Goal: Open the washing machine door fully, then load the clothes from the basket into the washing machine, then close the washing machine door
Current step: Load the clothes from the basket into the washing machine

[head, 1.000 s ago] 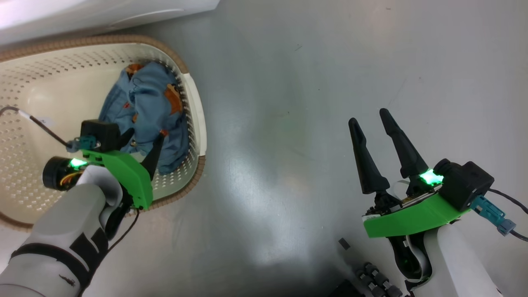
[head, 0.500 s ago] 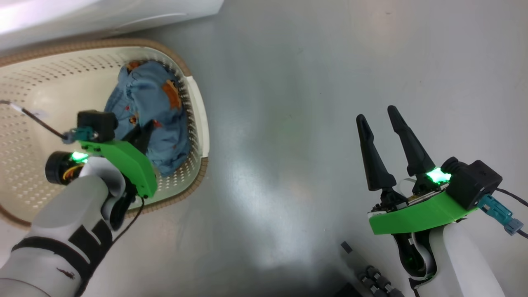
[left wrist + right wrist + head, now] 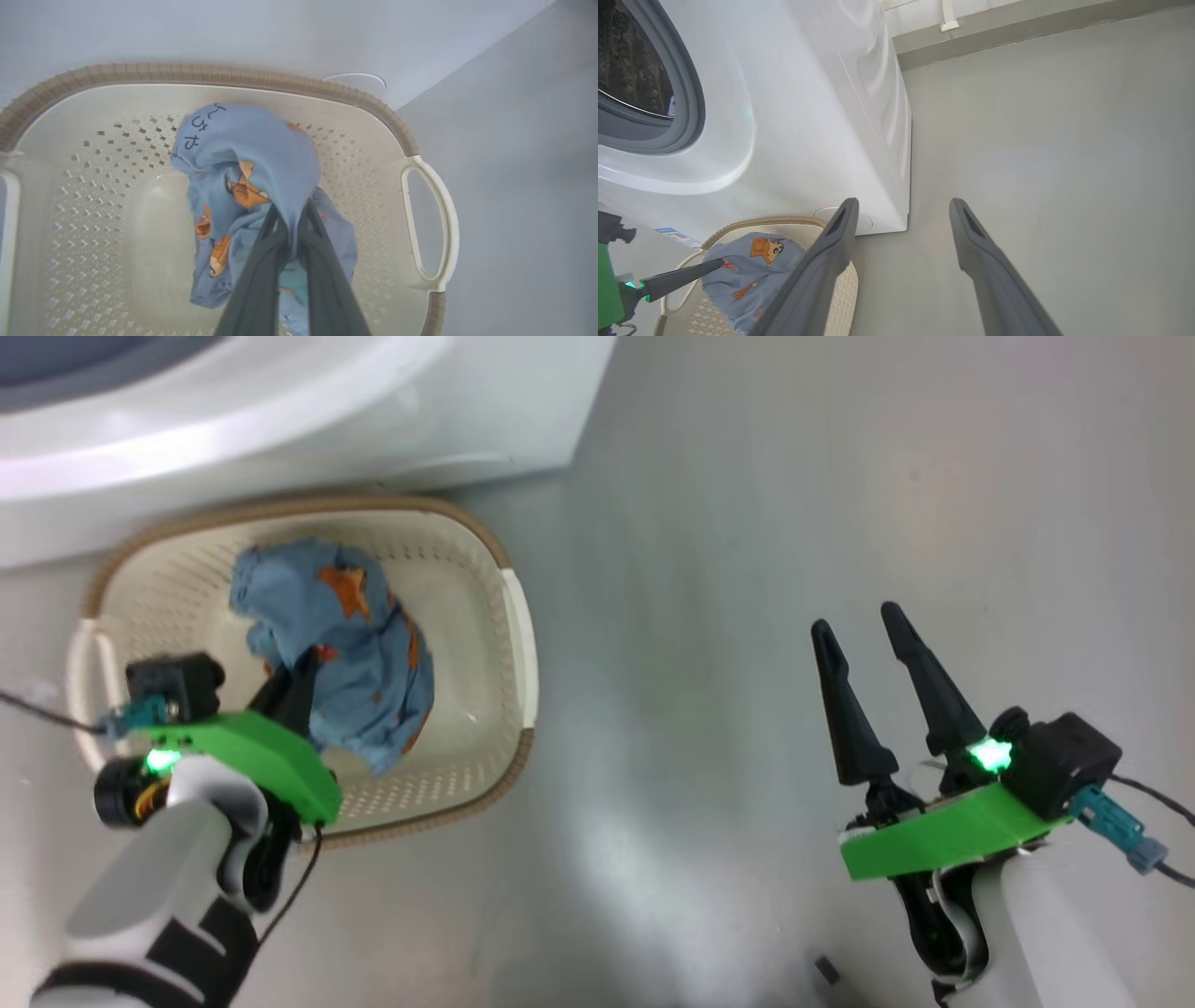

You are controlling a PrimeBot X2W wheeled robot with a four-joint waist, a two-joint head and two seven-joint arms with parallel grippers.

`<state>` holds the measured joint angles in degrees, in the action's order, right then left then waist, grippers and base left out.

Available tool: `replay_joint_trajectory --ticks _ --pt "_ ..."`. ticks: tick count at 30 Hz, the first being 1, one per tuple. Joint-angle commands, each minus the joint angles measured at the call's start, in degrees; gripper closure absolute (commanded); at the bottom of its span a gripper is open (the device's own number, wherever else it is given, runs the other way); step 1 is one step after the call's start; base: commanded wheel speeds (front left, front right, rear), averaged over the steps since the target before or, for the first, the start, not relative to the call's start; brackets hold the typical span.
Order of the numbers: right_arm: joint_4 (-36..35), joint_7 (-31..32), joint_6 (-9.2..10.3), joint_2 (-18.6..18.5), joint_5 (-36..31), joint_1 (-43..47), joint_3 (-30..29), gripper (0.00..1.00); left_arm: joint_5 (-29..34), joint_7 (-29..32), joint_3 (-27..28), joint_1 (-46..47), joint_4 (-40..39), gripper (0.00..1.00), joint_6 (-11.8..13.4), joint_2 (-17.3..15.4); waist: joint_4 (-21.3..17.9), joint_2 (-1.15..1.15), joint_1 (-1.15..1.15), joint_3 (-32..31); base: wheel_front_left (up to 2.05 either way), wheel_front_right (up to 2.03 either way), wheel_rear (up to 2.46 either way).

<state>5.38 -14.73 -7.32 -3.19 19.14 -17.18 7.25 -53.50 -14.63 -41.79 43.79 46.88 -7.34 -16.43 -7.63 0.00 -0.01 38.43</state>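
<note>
Head view: left hand [image 3: 301, 674] pinches the clothes [image 3: 350, 635] inside the basket [image 3: 516, 616]; right hand [image 3: 856, 619] gapes wide, empty. Left wrist view: cloth gathered between its fingers [image 3: 261, 280]. Right wrist view: washing machine [image 3: 808, 116] ahead-left of that hand. Probably loading; next, lift clear.

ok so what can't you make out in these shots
Left tool tips: left wrist view, buried in a fold of the clothes.
Number of garments: every view, bunched into one heap.
Basket near-left corner: head view, behind the left arm.
Drum inside: right wrist view, dark and cut off by the left edge.
</note>
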Motion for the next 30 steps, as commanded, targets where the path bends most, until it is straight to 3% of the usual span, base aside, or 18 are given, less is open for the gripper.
replay_joint_trajectory --ticks 1,17,30 --pt "-0.6 -0.3 -0.17 0.1 -0.9 3.3 1.1 0.0 1.8 -0.4 3.5 -2.5 -1.3 1.0 -0.1 -1.3 3.7 0.0 0.01 -6.2 0.0 0.0 0.0" --pt "1.4 -0.3 -0.17 -3.1 0.8 11.9 -0.5 0.0 16.1 -0.4 24.2 -18.9 -13.6 1.0 -0.1 1.5 8.5 0.0 0.01 -20.8 0.0 0.0 0.0" --pt "1.4 -0.3 -0.17 -5.2 2.0 17.4 -1.3 0.0 22.3 -0.4 33.6 -29.5 -25.7 1.0 -0.1 2.5 10.1 0.0 0.01 -28.2 0.0 0.0 0.0"
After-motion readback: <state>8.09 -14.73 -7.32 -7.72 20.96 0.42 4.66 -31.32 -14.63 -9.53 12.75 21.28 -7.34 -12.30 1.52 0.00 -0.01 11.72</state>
